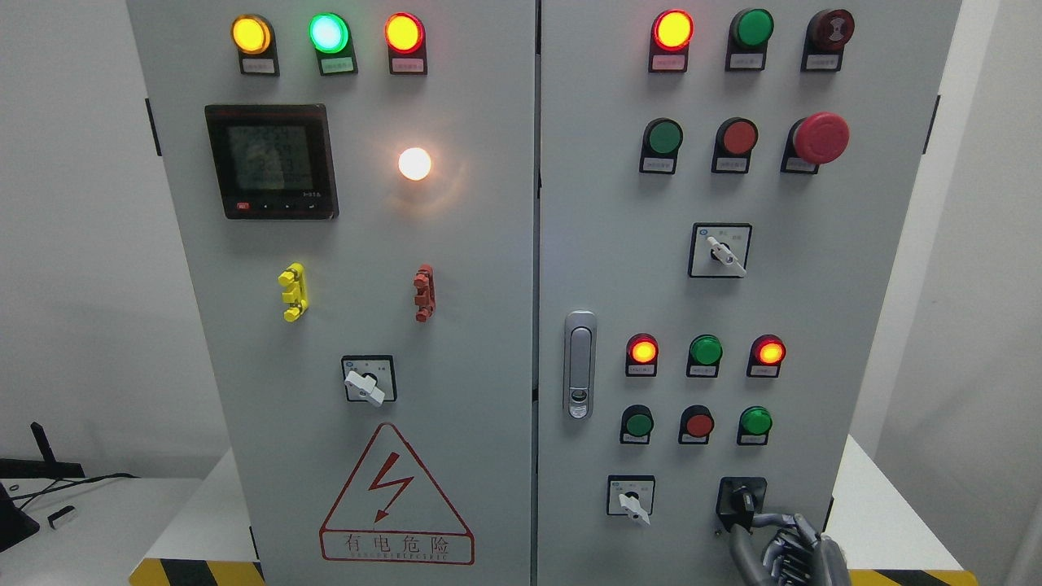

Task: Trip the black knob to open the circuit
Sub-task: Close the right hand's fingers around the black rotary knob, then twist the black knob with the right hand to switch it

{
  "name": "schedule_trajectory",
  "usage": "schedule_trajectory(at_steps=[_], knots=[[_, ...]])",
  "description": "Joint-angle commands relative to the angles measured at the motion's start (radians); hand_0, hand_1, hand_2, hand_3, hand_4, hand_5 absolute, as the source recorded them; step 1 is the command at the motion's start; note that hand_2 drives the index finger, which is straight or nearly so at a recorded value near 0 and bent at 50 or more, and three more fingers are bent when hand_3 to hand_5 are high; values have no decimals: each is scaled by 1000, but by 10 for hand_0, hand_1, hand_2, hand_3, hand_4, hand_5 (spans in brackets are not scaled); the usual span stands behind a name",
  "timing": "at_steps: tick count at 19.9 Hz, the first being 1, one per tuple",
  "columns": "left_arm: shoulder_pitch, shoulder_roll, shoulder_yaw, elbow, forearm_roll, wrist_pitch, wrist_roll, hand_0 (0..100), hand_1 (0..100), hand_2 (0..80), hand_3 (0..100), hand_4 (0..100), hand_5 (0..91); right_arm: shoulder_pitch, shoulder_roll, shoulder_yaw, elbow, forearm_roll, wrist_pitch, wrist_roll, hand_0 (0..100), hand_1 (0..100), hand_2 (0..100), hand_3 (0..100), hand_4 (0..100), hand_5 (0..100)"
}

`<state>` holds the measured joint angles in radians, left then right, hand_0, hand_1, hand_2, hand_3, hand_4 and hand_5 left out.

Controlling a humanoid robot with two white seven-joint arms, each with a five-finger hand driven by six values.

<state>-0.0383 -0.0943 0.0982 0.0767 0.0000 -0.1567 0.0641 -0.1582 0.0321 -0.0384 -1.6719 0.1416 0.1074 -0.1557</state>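
The black knob (742,496) sits on its black square plate at the bottom right of the right cabinet door (814,309). My right hand (739,523) comes up from the bottom edge on the right. Its grey metal fingers (773,519) curl leftward to the knob's lower end, with the thumb rising from below. They pinch the bottom of the knob handle. The palm is cut off by the frame's lower edge. My left arm does not show.
A white selector switch (631,498) sits just left of the knob. Above are rows of red and green lamps and buttons, a red mushroom stop button (820,137) and the silver door latch (579,364). The left door carries a meter, lamps and a hazard triangle.
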Motion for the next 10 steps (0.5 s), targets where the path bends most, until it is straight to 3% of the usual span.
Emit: schedule_trajectory(at_steps=[1,10], knots=[[0,1,0,0,5,0,0,120,389,0,0,0,0,-9,5,3,1,-7,3,7,362,710,522,926,1000,1000],[0,-1,0,0,5,0,0,120,389,0,0,0,0,-9,5,8,1,-7,8,7,368,713,527,929,1000,1000]])
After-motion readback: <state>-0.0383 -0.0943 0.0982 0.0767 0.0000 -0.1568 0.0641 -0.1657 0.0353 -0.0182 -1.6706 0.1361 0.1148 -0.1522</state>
